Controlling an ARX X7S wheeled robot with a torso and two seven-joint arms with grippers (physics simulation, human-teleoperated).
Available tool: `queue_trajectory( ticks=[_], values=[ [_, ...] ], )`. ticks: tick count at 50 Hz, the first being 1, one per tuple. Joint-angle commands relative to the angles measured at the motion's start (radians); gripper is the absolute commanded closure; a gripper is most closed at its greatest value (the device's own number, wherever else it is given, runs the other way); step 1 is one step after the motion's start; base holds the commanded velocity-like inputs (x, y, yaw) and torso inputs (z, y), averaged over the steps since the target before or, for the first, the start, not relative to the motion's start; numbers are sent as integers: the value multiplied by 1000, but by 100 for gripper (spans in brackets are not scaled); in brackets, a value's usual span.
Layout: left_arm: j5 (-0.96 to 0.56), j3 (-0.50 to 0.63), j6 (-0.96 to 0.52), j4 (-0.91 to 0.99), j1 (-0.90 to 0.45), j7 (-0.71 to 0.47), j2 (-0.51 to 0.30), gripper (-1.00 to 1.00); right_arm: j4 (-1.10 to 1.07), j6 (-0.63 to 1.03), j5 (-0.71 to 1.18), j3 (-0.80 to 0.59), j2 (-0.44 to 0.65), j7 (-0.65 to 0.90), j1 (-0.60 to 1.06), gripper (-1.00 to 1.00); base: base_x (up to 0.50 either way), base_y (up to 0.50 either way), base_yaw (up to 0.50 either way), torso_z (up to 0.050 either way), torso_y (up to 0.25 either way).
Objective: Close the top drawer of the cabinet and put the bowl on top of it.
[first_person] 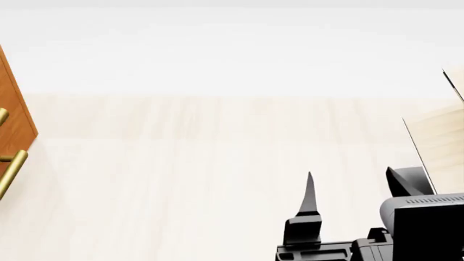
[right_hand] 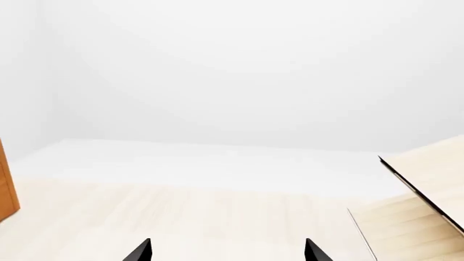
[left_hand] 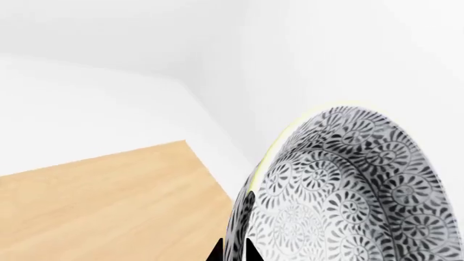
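In the left wrist view, the bowl (left_hand: 348, 185), white with a dense grey floral pattern, is tilted on edge. My left gripper (left_hand: 234, 253) is shut on its rim, one dark fingertip on each side of the wall. A flat tan wooden surface (left_hand: 108, 201) lies below it. The cabinet (first_person: 13, 103) shows only as an orange-brown strip at the head view's left edge, with two brass bar handles (first_person: 13, 168). I cannot tell whether the top drawer is open or shut. My right gripper (first_person: 355, 190) hangs open and empty over the pale floor, far from the cabinet (right_hand: 6, 187).
A pale light-wood structure with thin dark edges (first_person: 442, 136) stands at the right, close to my right arm, and also appears in the right wrist view (right_hand: 427, 185). White walls close the background. Pale plank floor (first_person: 181, 179) stretches between the cabinet and that structure.
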Motion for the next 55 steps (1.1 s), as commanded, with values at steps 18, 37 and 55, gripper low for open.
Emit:
queue_trajectory(
  ticks=[18, 37, 55],
  values=[
    [-31, -41, 21, -67, 87, -1, -12, 100, -7, -18, -6, 13, 19, 0, -37, -100, 0, 0, 0, 0, 1],
    [-19, -54, 101, -19, 189, 10, -25, 100, 7, -23, -28, 0, 8, -13, -42, -100, 0, 0, 0, 0, 0],
    [-36, -86, 150, 2, 281, 23, -51, 100, 13, -24, -39, -9, 0, -19, -45, -100, 0, 0, 0, 0, 1]
  ],
)
